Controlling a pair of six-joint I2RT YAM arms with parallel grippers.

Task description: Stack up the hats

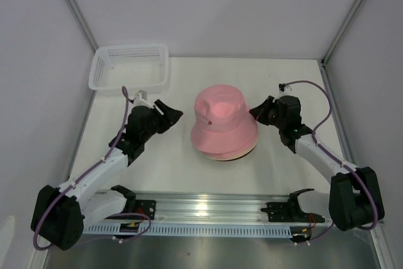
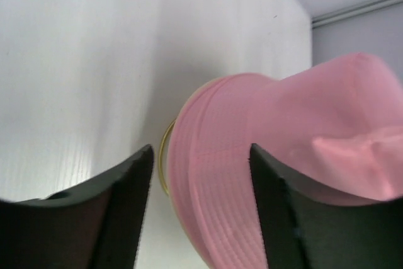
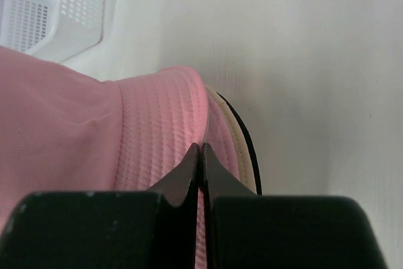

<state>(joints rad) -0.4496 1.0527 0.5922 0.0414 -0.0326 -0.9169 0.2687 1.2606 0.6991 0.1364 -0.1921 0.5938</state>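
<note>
The hats lie in one pile at the table's middle. A pink hat point(image 1: 220, 114) is on top, with a small dark mark on its crown. Under it show a second pink brim point(image 3: 220, 133), a beige brim point(image 3: 242, 155) and a thin black edge point(image 3: 253, 152). My left gripper point(image 1: 175, 114) hovers just left of the pile, open, with nothing between its fingers. In its wrist view the pink hat point(image 2: 283, 124) fills the space beyond the left gripper point(image 2: 200, 152). My right gripper point(image 1: 254, 113) is shut at the pile's right side. In the right wrist view the right gripper point(image 3: 201, 146) stands over the pink brim.
A white mesh basket point(image 1: 129, 67) stands at the back left corner, also seen as the basket point(image 3: 56, 11) in the right wrist view. A metal rail point(image 1: 208, 209) runs along the near edge. Grey walls enclose the table on three sides.
</note>
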